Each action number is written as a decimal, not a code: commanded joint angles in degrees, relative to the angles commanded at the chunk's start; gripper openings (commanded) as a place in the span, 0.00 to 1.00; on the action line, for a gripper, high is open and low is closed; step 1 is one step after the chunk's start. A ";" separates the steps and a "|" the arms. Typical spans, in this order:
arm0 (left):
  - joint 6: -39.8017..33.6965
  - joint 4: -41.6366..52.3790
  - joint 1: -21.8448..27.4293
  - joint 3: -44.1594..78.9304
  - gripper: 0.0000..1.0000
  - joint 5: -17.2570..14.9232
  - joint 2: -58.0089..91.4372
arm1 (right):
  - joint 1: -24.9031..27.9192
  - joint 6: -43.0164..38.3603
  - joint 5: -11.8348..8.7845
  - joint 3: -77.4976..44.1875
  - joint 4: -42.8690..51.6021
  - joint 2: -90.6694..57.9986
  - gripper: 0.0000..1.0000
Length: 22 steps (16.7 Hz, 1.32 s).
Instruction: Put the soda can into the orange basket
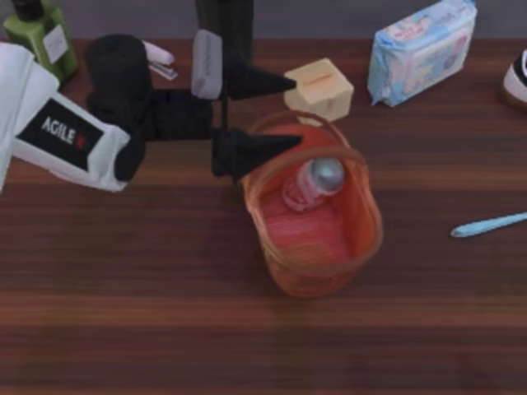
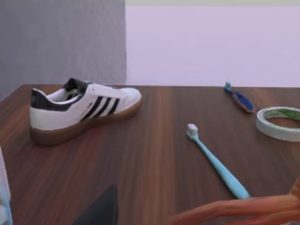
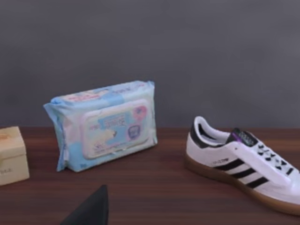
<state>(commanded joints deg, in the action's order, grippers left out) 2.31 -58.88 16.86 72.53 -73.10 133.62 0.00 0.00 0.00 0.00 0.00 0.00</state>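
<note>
The soda can (image 1: pixel 313 183) is lying inside the orange basket (image 1: pixel 362 247), while the left gripper (image 1: pixel 284 111), jaws spread wide and empty beside the basket's rim, is likely needing only to retreat.

White sneaker (image 2: pixel 79 110) with black stripes and gum sole on the dark wood worktop (image 2: pixel 150 159). Near it, a light-blue toothbrush (image 2: pixel 216 164) lying flat, bristle head toward the far edge. Farther off, a tape roll (image 2: pixel 280 123) and a small blue-and-orange tool (image 2: pixel 240 97). Orange basket (image 2: pixel 243 211) rim at the near edge, beside a dark fingertip (image 2: pixel 101 211).
</note>
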 joint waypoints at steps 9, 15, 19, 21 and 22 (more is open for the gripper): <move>-1.10 2.99 -0.79 -3.08 1.00 3.57 -5.12 | 2.37 3.59 -0.45 -5.75 4.87 -5.77 1.00; -3.94 13.94 -4.70 -14.97 1.00 17.11 -27.39 | 10.01 17.01 -0.76 -32.07 23.58 -31.52 1.00; -5.33 23.92 -8.16 -26.42 1.00 29.37 -49.33 | 16.13 28.68 -0.42 -57.82 40.21 -56.06 1.00; -5.65 29.20 -9.88 -32.75 1.00 35.79 -61.68 | 19.28 34.81 -0.17 -71.65 48.97 -69.26 1.00; -5.71 31.75 -10.68 -35.88 1.00 38.89 -67.87 | 20.86 37.86 -0.05 -78.59 53.33 -75.85 1.00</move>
<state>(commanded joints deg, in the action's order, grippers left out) -3.39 -27.13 6.18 36.65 -34.21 65.75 20.86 37.86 -0.05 -78.59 53.33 -75.85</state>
